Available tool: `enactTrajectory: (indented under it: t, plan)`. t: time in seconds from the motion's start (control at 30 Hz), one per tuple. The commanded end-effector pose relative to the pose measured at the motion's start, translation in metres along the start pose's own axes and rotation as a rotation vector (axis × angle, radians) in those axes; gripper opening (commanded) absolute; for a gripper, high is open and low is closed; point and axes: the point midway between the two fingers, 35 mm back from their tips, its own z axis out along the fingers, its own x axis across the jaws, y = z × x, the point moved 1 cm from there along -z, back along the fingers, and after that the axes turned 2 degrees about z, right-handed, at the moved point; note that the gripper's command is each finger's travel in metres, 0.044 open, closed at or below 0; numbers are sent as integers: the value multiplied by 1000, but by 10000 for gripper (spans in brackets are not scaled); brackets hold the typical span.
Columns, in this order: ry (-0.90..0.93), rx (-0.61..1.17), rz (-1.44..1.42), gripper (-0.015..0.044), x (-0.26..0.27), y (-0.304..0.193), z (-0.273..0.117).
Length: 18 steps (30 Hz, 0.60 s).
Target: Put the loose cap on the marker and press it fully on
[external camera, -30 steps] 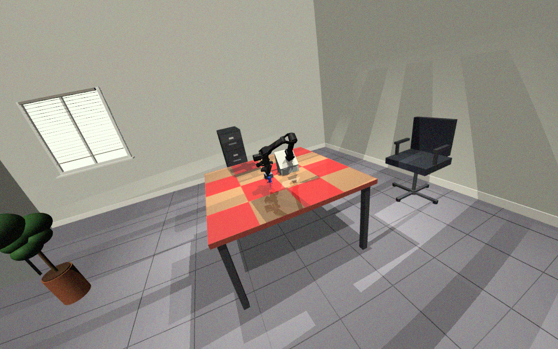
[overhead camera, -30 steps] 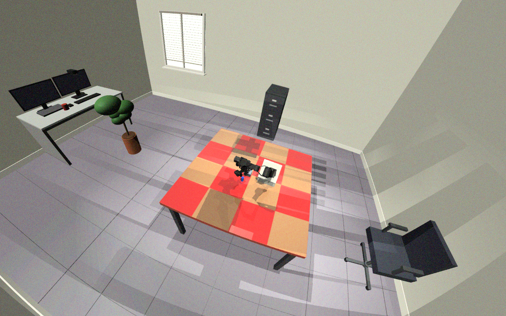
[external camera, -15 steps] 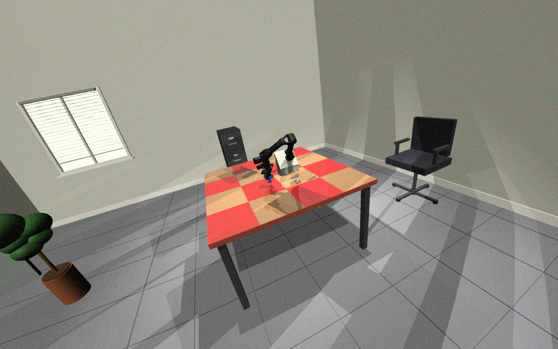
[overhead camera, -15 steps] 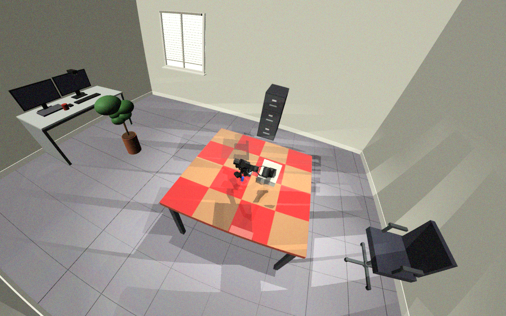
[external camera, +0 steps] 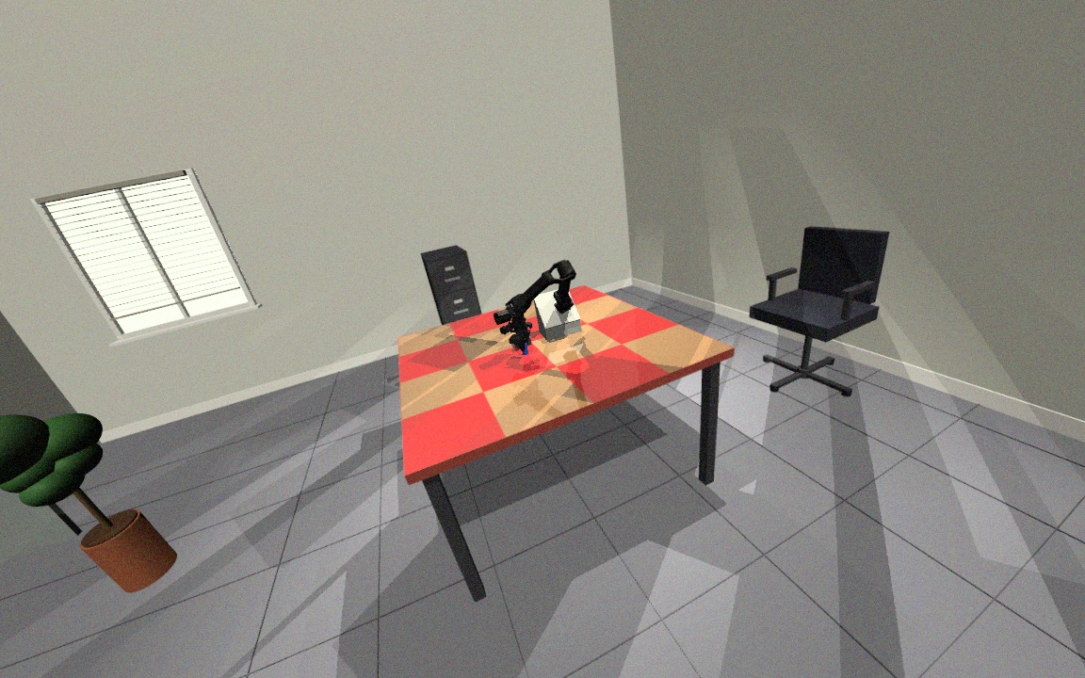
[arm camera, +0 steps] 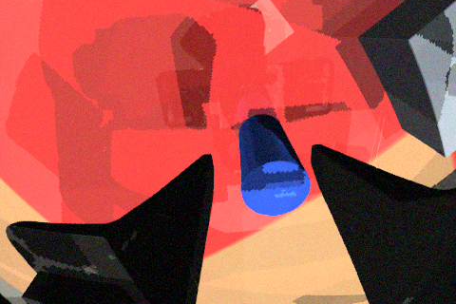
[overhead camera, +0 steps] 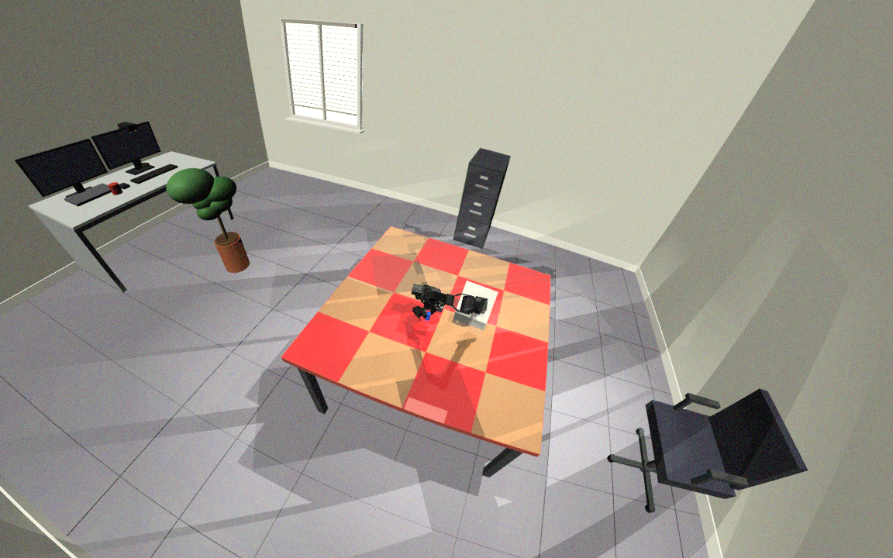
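The blue cap (arm camera: 273, 176) (overhead camera: 427, 316) (external camera: 526, 349) stands upright on a red square of the table. My gripper (arm camera: 262, 152) (overhead camera: 423, 314) (external camera: 521, 347) is open and low around the cap. In the wrist view the cap shows between the two black fingertips, with a gap on each side, the narrower one at the right finger. The grey holder block (arm camera: 434, 68) is cut off at the right edge of the wrist view, just beyond the right finger. The marker is not visible in the wrist view, and the arm hides it in the top and exterior views.
The arm stands on a white-topped grey base block (overhead camera: 474, 290) (external camera: 561, 329) on the red and tan checkered table (overhead camera: 325, 339) (external camera: 445, 434). A filing cabinet (overhead camera: 482, 198), an office chair (overhead camera: 685, 444) and a potted plant (overhead camera: 231, 251) stand on the floor away from the table.
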Motion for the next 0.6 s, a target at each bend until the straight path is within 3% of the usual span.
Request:
enactTrajectory:
  t: [0.0, 0.17, 0.27, 0.57]
  plan:
    - [-4, 0, 8, 239, -2, 0, 7]
    - [-2, 0, 9, 239, -2, -1, 12]
    - [-2, 0, 9, 160, -3, -1, 12]
    - [-2, 0, 9, 100, -2, -1, 12]
